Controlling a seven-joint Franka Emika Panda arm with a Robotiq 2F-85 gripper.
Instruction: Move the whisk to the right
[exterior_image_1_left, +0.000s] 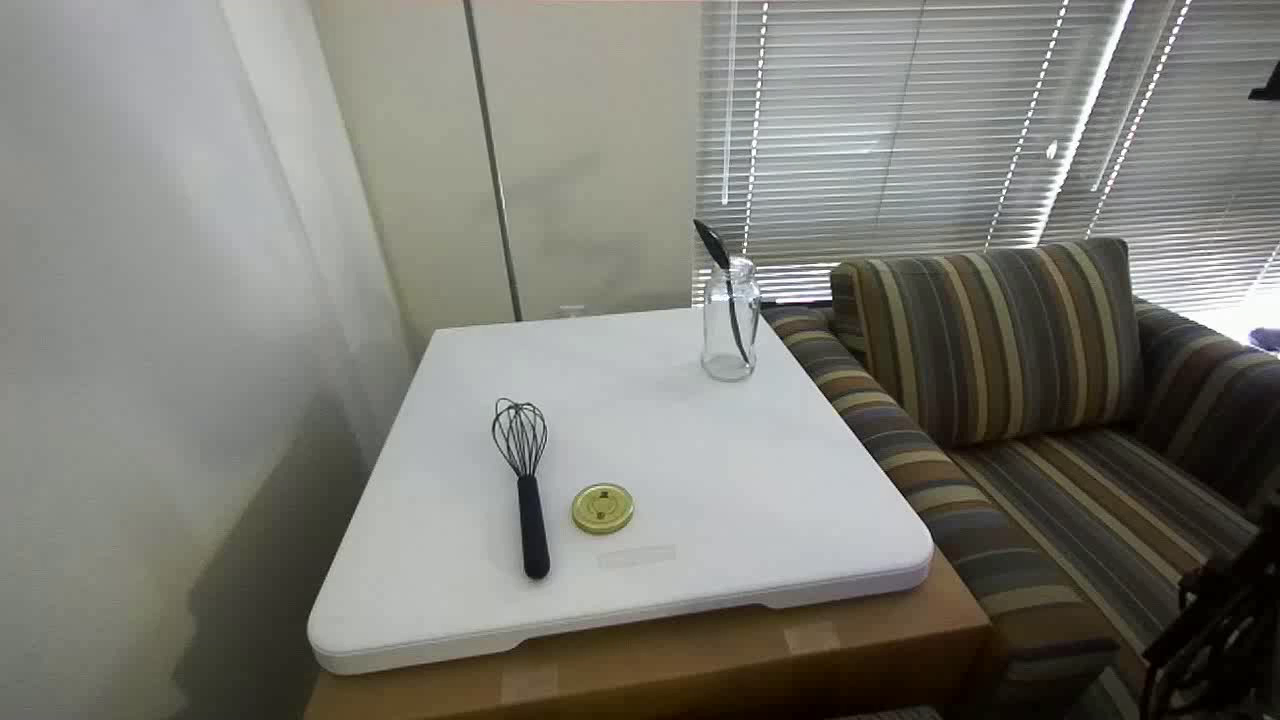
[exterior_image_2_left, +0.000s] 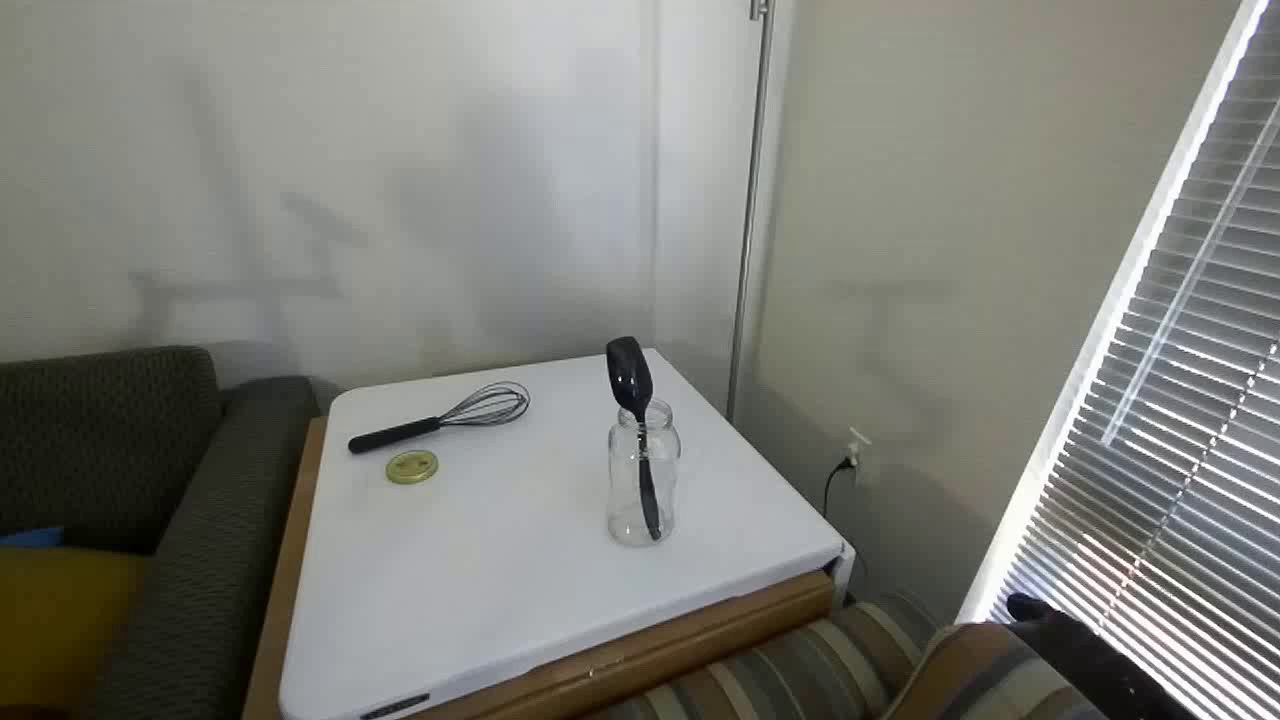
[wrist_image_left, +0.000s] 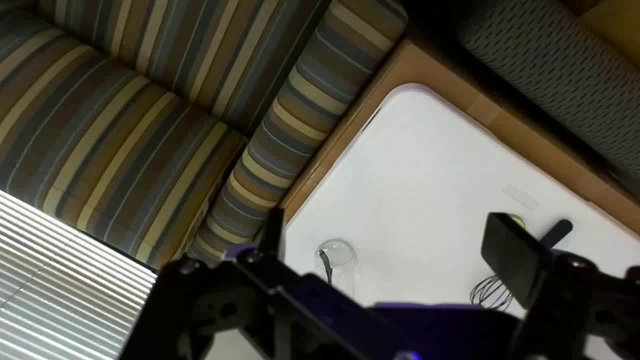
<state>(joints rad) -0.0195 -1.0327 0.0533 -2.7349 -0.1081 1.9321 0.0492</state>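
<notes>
Spread wide at the gripper (wrist_image_left: 387, 240), with nothing held. Farther out, to the whisk (exterior_image_1_left: 528, 488), flat on the white tabletop (exterior_image_1_left: 740, 470), just beside the gold disc (exterior_image_1_left: 603, 508). Probably light and hard to break, stiff in the handle (exterior_image_1_left: 534, 530), springy in the wire head (exterior_image_1_left: 520, 437). Best taken mid-handle, squarely across, clear of the disc.

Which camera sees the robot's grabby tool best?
The wrist view, because the tool is close up there, with its two fingers spread apart. Both exterior views show a dark shape at lower right; I can't tell whether that's the tool.
</notes>
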